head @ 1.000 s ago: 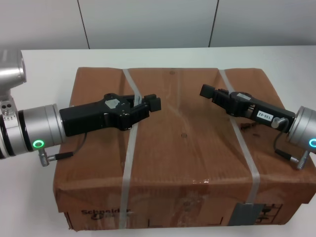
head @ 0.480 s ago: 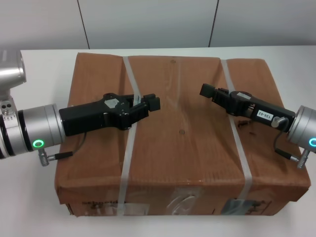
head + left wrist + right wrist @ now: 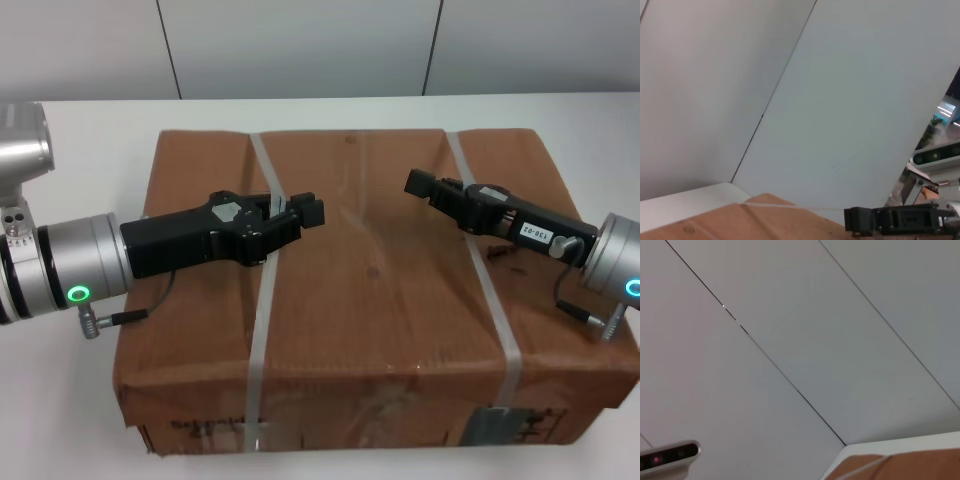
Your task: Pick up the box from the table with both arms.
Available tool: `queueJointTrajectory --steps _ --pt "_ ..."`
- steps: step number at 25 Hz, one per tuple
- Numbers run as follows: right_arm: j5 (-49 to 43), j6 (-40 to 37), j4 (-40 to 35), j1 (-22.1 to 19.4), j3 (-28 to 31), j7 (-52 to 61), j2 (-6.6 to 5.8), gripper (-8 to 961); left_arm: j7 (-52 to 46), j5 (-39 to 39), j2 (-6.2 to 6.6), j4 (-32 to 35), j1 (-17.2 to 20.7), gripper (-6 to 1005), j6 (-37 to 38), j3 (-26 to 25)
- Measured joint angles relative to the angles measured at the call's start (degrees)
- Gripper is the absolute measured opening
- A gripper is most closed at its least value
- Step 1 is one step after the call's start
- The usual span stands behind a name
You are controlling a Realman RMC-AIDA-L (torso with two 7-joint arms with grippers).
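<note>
The box [image 3: 370,300] is a large brown carton with two pale straps, and its labelled front side faces me as it hangs just above the white table [image 3: 80,130]. My left gripper [image 3: 312,210] is shut on the left strap, just over the box top. My right gripper [image 3: 418,184] is shut on the right strap, over the top. The tips point at each other with a gap between them. The left wrist view shows the box's edge [image 3: 740,225] and the right gripper [image 3: 852,224]. The right wrist view shows a box corner [image 3: 900,467].
The table [image 3: 900,442] extends past the box on the left, right and far sides. A grey panelled wall [image 3: 300,45] stands behind it. A slim grey sensor bar [image 3: 670,454] shows in the right wrist view.
The box shifted in the view: its far edge went up, then came partly back down, and its front side shows more again. Both grippers kept their places.
</note>
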Motion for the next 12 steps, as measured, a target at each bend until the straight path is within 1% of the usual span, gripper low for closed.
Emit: queueJointTrajectory --steps 12 --pt "0.0 0.09 0.0 -0.03 0.0 -0.09 0.0 28 0.01 0.04 0.0 -0.04 0.0 157 -0.01 0.0"
